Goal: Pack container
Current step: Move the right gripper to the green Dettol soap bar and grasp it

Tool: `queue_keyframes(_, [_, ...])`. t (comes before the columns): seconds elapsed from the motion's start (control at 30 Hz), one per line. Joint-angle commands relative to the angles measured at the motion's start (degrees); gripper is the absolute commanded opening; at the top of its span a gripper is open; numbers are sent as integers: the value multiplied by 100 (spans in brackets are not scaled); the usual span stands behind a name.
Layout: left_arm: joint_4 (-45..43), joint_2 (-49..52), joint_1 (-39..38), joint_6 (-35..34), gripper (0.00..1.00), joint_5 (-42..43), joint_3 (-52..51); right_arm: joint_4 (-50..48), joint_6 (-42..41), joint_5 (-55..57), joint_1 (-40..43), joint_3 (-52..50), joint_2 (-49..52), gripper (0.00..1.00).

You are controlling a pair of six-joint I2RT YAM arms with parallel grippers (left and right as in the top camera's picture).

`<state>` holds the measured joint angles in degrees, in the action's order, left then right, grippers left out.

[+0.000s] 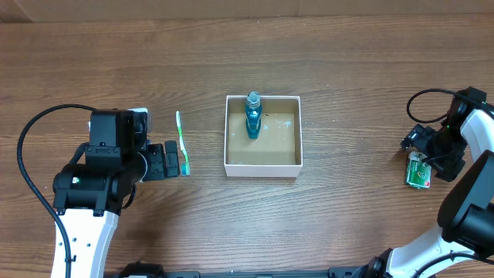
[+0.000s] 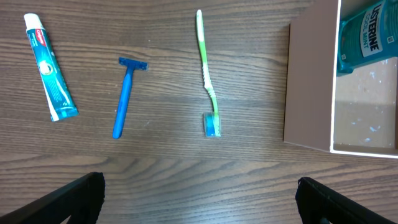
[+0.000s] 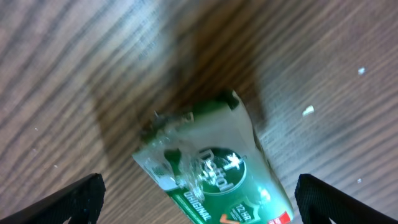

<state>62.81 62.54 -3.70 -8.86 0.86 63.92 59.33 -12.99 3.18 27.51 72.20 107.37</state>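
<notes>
The container (image 1: 262,167) is a square white-walled box with a brown floor at the table's middle; it also shows in the left wrist view (image 2: 309,81). A blue mouthwash bottle (image 1: 253,116) lies in it, labelled Listerine (image 2: 365,34). A green toothbrush (image 1: 182,142) lies left of the box (image 2: 207,71). A blue razor (image 2: 126,94) and a toothpaste tube (image 2: 50,67) lie further left. My left gripper (image 2: 199,196) is open above bare wood near the toothbrush. My right gripper (image 3: 199,199) is open, straddling a green soap packet (image 3: 217,168), which lies at the far right (image 1: 417,171).
Brown wooden table (image 1: 347,62) all around. A black cable (image 1: 428,99) loops by the right arm. The left arm's base (image 1: 93,185) sits at the lower left.
</notes>
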Motion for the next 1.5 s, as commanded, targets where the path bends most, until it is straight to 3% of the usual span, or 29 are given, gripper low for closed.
queue_keyframes(0.0, [39, 0, 31, 52, 100, 20, 133, -122, 286, -144, 37, -24, 13, 100])
queue_keyframes(0.2, [39, 0, 31, 52, 100, 20, 133, -612, 428, -291, 37, -774, 13, 100])
queue_keyframes(0.4, [39, 0, 31, 52, 100, 20, 133, -739, 431, -396, 37, -850, 13, 100])
queue_keyframes(0.63, [39, 0, 31, 52, 100, 20, 133, -772, 426, -398, 37, -850, 13, 79])
queue_keyframes(0.77, [39, 0, 31, 52, 100, 20, 133, -772, 426, -398, 37, -850, 13, 72])
queue_keyframes(0.9, [39, 0, 31, 52, 100, 20, 133, -811, 417, -398, 37, -850, 13, 54])
queue_keyframes(1.2, [39, 0, 31, 52, 100, 20, 133, -885, 372, -505, 37, -817, 11, 40])
queue_keyframes(1.23, [39, 0, 31, 52, 100, 20, 133, -879, 280, -505, 37, -776, 13, 38])
queue_keyframes(1.37, [37, 0, 31, 52, 100, 20, 133, -529, 234, -857, 13, -310, 11, 15])
queue_keyframes(1.47, [37, 0, 31, 52, 100, 20, 133, 72, 234, -1255, -131, 393, -63, 14])
